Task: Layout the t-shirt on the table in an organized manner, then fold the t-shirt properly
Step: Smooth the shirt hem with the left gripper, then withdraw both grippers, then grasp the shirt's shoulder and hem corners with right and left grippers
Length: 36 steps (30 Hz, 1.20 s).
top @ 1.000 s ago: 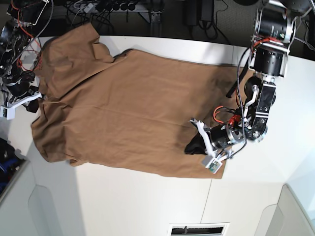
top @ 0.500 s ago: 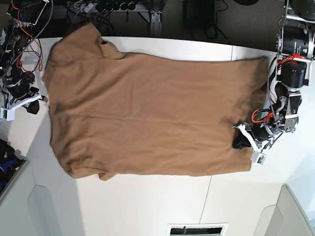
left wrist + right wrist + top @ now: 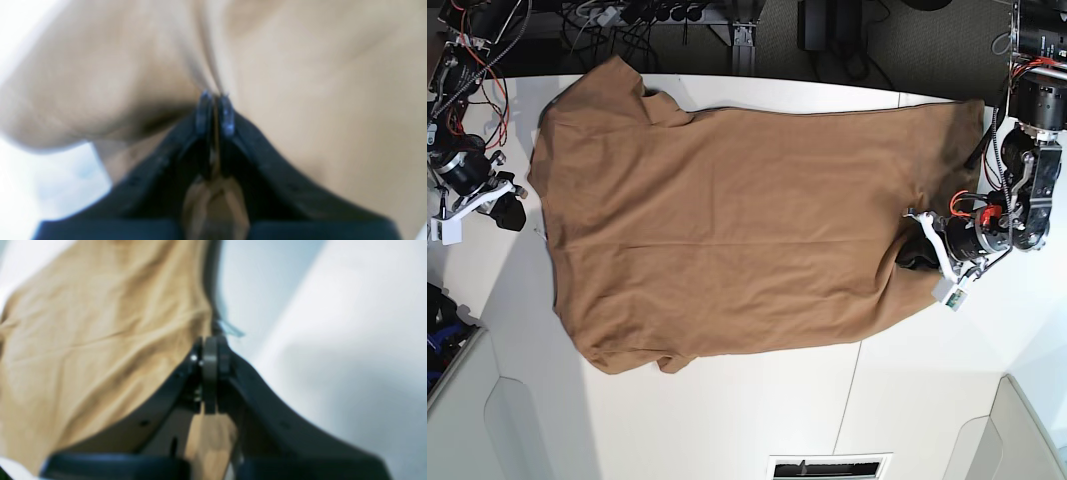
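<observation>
The tan-brown t-shirt (image 3: 727, 220) lies spread across the white table (image 3: 727, 420), its length running left to right. My left gripper (image 3: 915, 258) is at the shirt's right end, shut on a pinch of fabric. In the left wrist view its jaws (image 3: 215, 108) are closed with cloth (image 3: 333, 83) between them. My right gripper (image 3: 519, 213) is at the shirt's left edge. In the right wrist view (image 3: 210, 351) it is shut at the fabric's edge (image 3: 83, 340), with creases running to its tip. A small pale tag shows by its tip.
Cables and equipment (image 3: 647, 15) lie beyond the table's far edge. A thin seam (image 3: 855, 390) crosses the table's front part. A slotted vent (image 3: 830, 467) sits at the front edge. A dark blue object (image 3: 439, 335) is off the table's left side.
The shirt has been drawn to the right and stretched flatter. My left gripper moved right with the shirt's end. My right gripper shifted a little toward the middle.
</observation>
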### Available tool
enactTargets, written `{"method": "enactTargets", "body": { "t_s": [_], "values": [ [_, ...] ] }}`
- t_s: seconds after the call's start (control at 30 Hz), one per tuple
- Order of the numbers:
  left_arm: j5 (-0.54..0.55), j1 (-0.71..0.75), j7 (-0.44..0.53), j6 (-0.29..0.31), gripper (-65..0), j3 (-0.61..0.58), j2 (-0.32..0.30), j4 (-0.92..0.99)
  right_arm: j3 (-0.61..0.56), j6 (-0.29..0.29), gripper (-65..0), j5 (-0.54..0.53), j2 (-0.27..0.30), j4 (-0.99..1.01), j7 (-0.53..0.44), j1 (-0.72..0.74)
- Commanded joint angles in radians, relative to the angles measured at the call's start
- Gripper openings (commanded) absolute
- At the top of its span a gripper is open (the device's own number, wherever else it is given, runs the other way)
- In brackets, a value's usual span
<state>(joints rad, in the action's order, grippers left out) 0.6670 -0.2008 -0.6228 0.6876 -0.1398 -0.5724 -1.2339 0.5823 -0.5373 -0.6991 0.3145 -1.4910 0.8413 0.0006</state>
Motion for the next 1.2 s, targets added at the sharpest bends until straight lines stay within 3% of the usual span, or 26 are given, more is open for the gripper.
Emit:
{"method": "enactTargets", "body": {
  "t_s": [0.0,0.1,0.2,0.3,0.67,0.8,1.17],
  "values": [
    [0.048,-0.010,-0.003,0.011,-53.8,0.041,-0.039,-0.059,0.028,-0.013,-59.5,-0.031,0.021,-0.042,0.000,-0.010],
    [0.162,0.058,-0.089,0.011,-47.4,0.130,-0.076,-0.159,0.076,-0.013,-40.7,-0.054,0.023,-0.099,0.060,-0.059],
    [0.247,0.134,-0.163,0.011,-40.7,0.215,-0.102,-0.202,0.093,-0.017,-33.2,-0.106,0.042,-0.112,0.081,-0.125],
    [0.320,0.219,-0.225,0.011,-38.8,0.286,-0.121,-0.204,0.093,-0.028,-33.2,-0.139,0.055,-0.112,0.083,-0.207],
    [0.426,0.522,-0.230,0.011,-37.4,0.583,-0.123,-0.204,0.092,-0.040,-33.2,-0.187,0.054,-0.112,0.098,-0.395],
    [0.433,0.588,-0.244,0.011,-28.6,0.594,-0.123,-0.204,0.092,-0.047,-33.2,-0.211,0.054,-0.112,0.138,-0.395],
    [0.386,0.645,-0.251,0.011,-28.4,0.594,-0.123,-0.203,0.092,-0.047,-33.2,-0.227,0.053,-0.112,0.157,-0.395]
  ]
}}
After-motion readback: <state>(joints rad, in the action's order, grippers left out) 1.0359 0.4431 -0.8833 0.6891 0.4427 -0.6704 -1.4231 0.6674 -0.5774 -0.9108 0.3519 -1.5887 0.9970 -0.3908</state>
